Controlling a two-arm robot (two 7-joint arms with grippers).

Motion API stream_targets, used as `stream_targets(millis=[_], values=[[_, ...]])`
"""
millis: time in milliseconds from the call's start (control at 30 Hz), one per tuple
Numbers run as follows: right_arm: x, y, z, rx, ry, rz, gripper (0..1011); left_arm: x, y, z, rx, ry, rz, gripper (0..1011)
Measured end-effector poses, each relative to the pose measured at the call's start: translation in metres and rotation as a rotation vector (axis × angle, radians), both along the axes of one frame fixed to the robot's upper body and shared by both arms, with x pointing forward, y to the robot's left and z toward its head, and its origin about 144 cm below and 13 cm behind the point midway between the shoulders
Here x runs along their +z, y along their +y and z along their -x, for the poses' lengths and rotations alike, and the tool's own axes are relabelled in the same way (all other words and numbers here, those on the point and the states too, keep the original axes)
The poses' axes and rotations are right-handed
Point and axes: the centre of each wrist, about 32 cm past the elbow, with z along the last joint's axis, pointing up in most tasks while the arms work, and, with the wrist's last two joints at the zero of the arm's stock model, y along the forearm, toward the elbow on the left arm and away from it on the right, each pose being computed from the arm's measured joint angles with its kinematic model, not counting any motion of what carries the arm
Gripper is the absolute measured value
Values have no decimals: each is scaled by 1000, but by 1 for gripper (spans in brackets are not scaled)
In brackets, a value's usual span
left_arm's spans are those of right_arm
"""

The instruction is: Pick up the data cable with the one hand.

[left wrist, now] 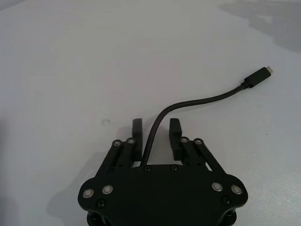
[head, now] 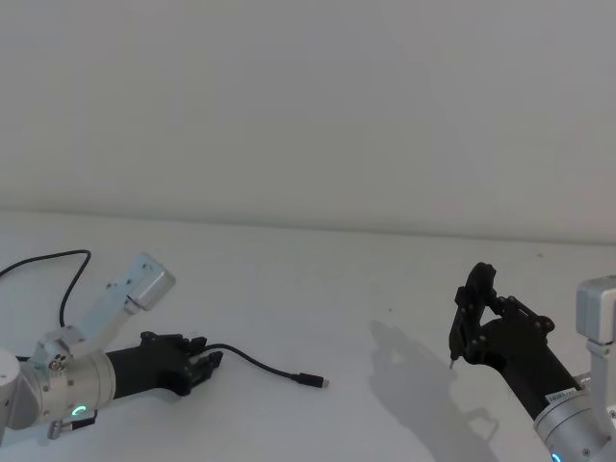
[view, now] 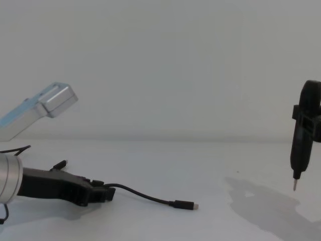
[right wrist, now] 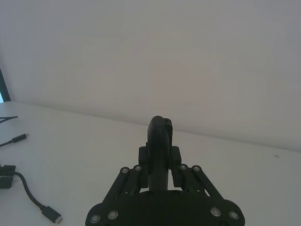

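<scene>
Nearest and farthest left, the left gripper (head: 207,364), a long, angular black two-finger pincer on a silver cylindrical wrist with a green glowing ring, lies low over the plain white table (head: 385,279) with its fingers reaching toward the middle. In the left wrist view the left gripper (left wrist: 156,131) has its jaws parted by a modest gap. Its two black fingers (left wrist: 137,128) stand either side of the cord without pinching it.

The data cable (head: 258,363), a thin black cord, lies on the table. It runs out from between those fingers, bends in a shallow curve to the right and ends in a small black plug (head: 310,381) with a short silver tip. From the chest view the data cable (view: 145,197) rests flat on the surface, its free end near the middle of the table.

Well apart on the right, the right gripper (head: 474,303) is raised above the table. Its jaws are closed around a black pen-shaped tool (view: 301,143), whose thin metal tip points down, clear of the surface.
</scene>
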Motion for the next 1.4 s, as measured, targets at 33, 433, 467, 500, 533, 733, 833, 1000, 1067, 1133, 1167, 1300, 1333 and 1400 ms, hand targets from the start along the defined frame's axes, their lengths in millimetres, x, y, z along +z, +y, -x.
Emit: stream_targets(millis=[33, 433, 467, 500, 533, 733, 833, 1000, 1067, 1133, 1167, 1300, 1333, 1400], values=[[0, 0, 0, 0, 0, 0, 274, 0, 0, 0, 0, 0, 0, 324], [0, 0, 0, 0, 0, 0, 275, 0, 0, 0, 1, 1, 1, 44], [0, 0, 0, 0, 0, 0, 274, 0, 0, 0, 1, 1, 1, 44], [0, 0, 0, 0, 0, 0, 274, 0, 0, 0, 1, 1, 1, 44], [0, 0, 0, 0, 0, 0, 274, 0, 0, 0, 1, 1, 1, 44], [0, 0, 0, 0, 0, 0, 275, 0, 0, 0, 2, 1, 1, 44], [0, 0, 0, 0, 0, 0, 274, 0, 0, 0, 2, 1, 1, 44], [0, 0, 0, 0, 0, 0, 274, 0, 0, 0, 2, 1, 1, 44], [0, 0, 0, 0, 0, 0, 274, 0, 0, 0, 2, 1, 0, 44], [0, 0, 0, 0, 0, 0, 275, 0, 0, 0, 2, 1, 0, 44], [0, 0, 0, 0, 0, 0, 275, 0, 0, 0, 2, 1, 0, 44], [0, 0, -1, 1, -1, 0, 274, 0, 0, 0, 2, 1, 0, 44], [0, 0, -1, 3, -3, 0, 274, 0, 0, 0, 2, 1, 0, 44], [0, 1, -4, 10, -8, 1, 275, 0, 0, 0, 2, 1, 0, 44]])
